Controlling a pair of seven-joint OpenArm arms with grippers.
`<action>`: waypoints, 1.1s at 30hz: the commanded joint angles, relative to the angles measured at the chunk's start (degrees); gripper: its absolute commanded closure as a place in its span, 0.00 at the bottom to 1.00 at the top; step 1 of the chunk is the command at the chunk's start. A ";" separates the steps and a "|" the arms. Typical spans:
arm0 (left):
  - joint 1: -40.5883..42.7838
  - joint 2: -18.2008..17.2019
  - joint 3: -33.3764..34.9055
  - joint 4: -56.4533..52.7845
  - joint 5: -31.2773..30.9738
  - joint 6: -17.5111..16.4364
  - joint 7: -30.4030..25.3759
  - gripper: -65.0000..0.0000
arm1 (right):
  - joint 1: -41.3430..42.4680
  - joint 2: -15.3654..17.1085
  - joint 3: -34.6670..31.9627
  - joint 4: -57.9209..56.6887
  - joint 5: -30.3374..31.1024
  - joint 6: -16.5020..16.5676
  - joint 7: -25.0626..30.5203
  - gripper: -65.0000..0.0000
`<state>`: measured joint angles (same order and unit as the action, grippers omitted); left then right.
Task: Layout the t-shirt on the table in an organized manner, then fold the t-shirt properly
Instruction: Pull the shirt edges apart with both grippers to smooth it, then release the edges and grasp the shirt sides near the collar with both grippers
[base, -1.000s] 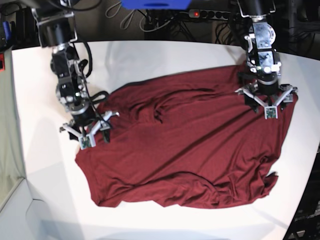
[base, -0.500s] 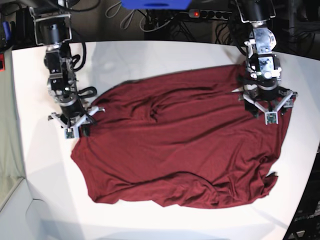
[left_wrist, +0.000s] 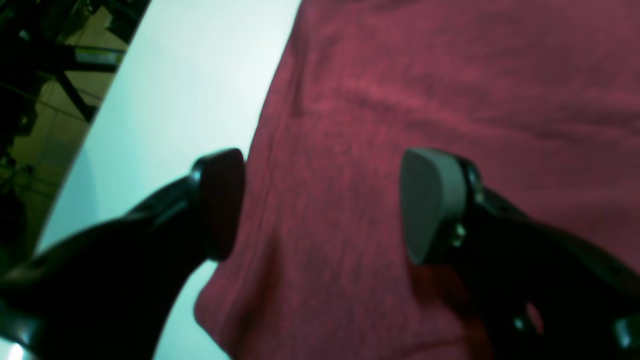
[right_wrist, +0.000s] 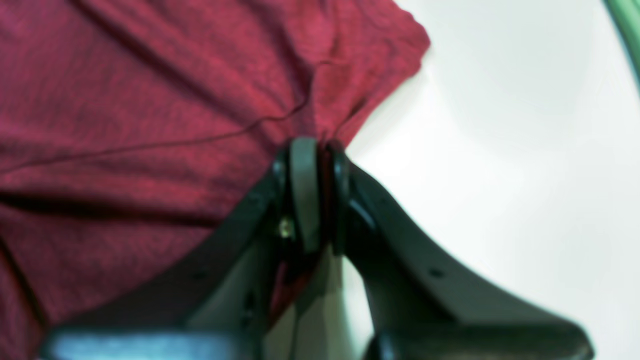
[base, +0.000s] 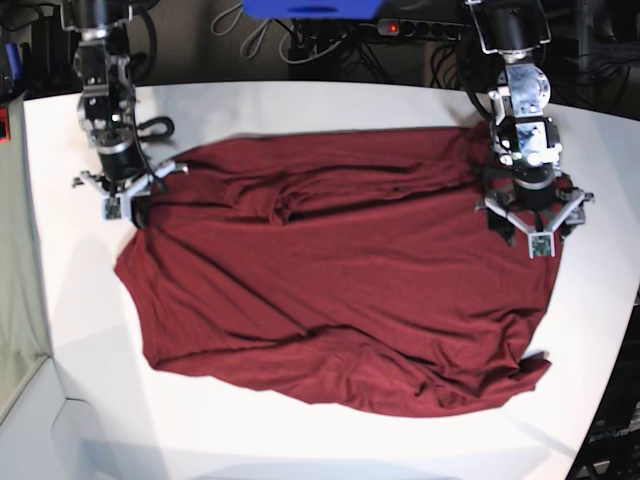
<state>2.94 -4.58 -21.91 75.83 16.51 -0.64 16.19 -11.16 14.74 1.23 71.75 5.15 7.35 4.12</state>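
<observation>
1. White table (base: 300, 110) under cabled clutter along the frame's top edge; maroon t-shirt (base: 340, 280) spread across its centre.
2. Right gripper (base: 128, 200), upper left of base view: clamped on a shirt corner, now dragged well up and left from a second ago.
3. Left gripper (base: 533, 228), right side: jaws spread, hovering over the cloth, gripping nothing.
4. Cloth wider and flatter; folds remain upper centre. Layout likely unfinished.
</observation>
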 joint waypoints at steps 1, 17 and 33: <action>-0.87 -0.21 -0.02 -0.54 0.15 0.42 -0.76 0.28 | -2.25 0.16 -0.22 0.56 -1.41 0.51 -8.21 0.97; 2.64 -0.56 -0.37 -2.21 0.23 0.42 -0.93 0.28 | -16.23 -0.02 1.36 17.00 -1.41 0.43 -8.38 0.97; 8.80 -0.65 -0.55 9.93 0.50 0.42 -0.67 0.28 | -8.05 -0.72 5.31 25.71 -1.41 0.43 -8.82 0.97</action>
<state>12.38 -4.75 -22.20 84.38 16.49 -0.45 16.97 -19.79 13.76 6.48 96.60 3.66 7.77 -6.31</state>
